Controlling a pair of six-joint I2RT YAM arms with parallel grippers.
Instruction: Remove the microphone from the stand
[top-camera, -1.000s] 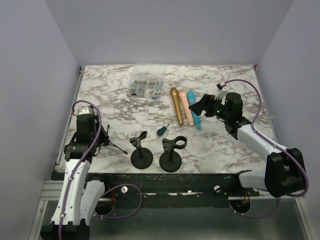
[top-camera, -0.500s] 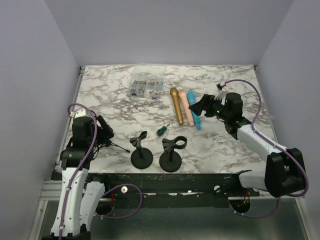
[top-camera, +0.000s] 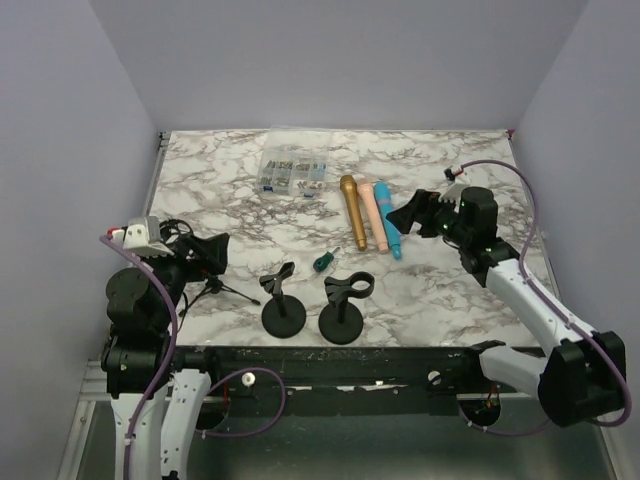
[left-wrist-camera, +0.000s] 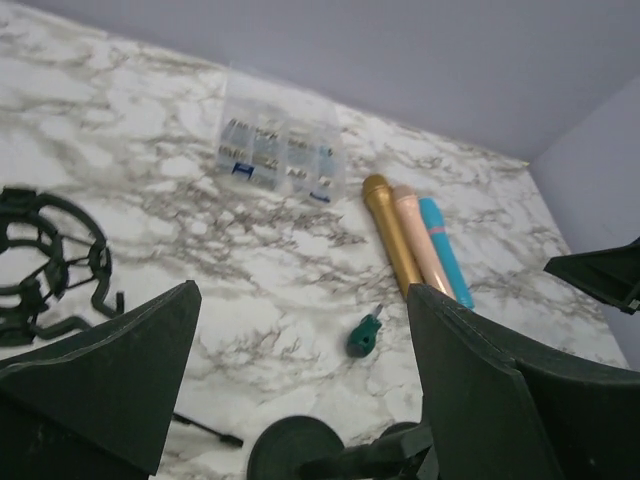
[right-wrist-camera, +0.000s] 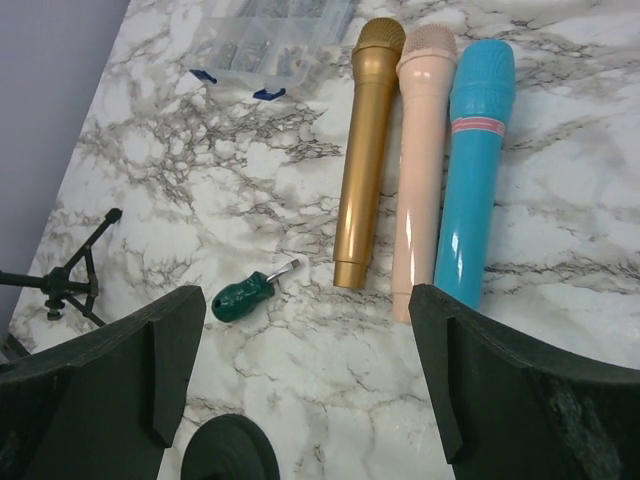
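Note:
Three microphones lie side by side on the marble table: gold (top-camera: 352, 211), pink (top-camera: 373, 215) and blue (top-camera: 389, 222); none sits in a stand. Two round-based stands (top-camera: 283, 300) (top-camera: 344, 305) near the front edge have nothing in their clips. My left gripper (top-camera: 205, 252) hangs open at the left edge above a small tripod stand (top-camera: 218, 286), holding nothing. My right gripper (top-camera: 420, 212) is open just right of the blue microphone. In the right wrist view the gold (right-wrist-camera: 365, 150), pink (right-wrist-camera: 420, 160) and blue (right-wrist-camera: 475, 170) microphones lie ahead of the open gripper (right-wrist-camera: 305, 330).
A clear parts box (top-camera: 292, 174) stands at the back, left of the microphones. A green screwdriver (top-camera: 322, 262) lies between the microphones and the stands. A black shock mount (left-wrist-camera: 45, 255) rests at the far left in the left wrist view. Walls enclose the table.
My left gripper has opened and risen higher above the tripod stand. The right arm has shifted slightly to the right.

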